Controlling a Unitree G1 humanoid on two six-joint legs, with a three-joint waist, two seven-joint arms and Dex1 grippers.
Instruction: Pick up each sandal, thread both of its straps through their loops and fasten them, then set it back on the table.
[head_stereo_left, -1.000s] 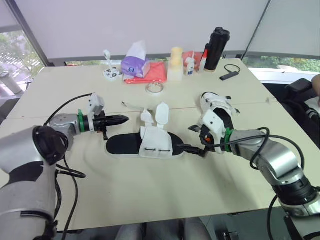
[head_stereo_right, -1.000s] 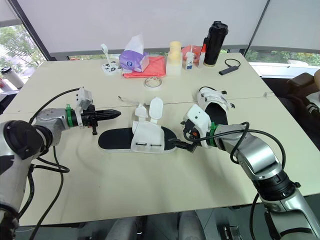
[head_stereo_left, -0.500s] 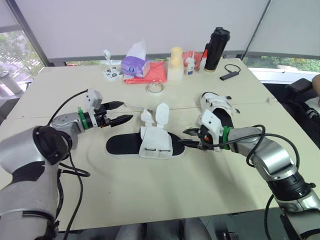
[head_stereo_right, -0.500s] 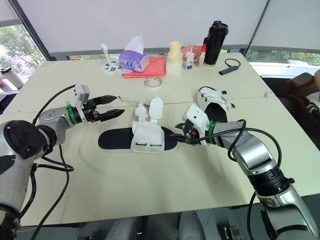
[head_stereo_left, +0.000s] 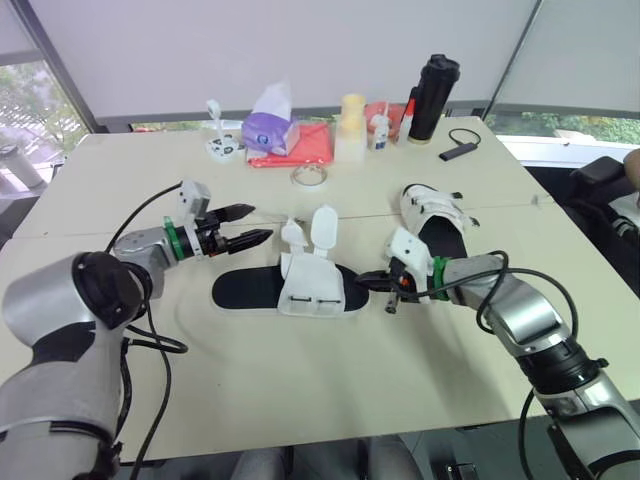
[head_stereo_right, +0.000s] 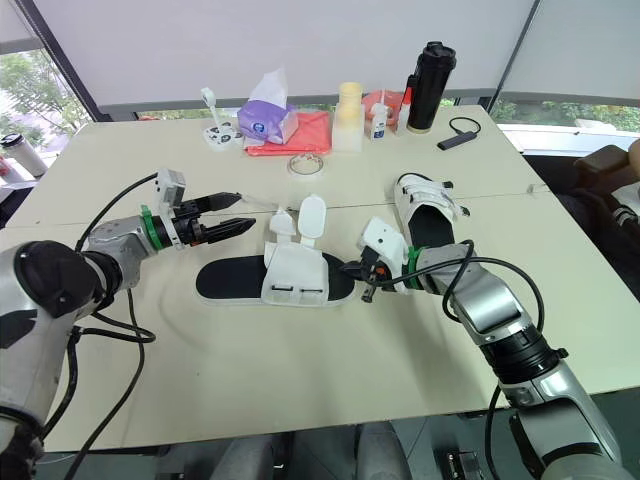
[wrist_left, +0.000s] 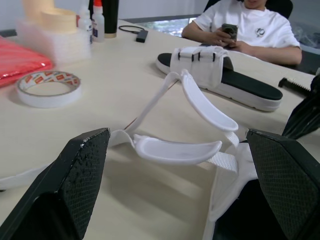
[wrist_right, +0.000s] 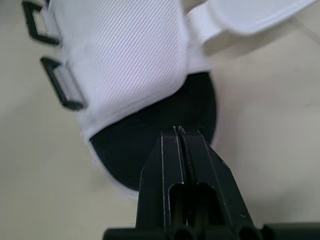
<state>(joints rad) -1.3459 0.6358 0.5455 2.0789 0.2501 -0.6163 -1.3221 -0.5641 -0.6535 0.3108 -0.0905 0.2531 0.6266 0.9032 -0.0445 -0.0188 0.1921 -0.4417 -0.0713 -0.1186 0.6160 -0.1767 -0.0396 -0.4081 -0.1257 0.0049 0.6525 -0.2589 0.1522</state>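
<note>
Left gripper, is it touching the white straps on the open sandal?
Apart. The left eye view shows bare table between the open left gripper and the straps.

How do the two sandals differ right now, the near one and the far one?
The near sandal has both straps open, flaps standing up; the far sandal has straps closed across its upper. The near sandal lies crosswise; the far sandal points away from the robot. Both are white with black footbeds, flat on the table.
</note>
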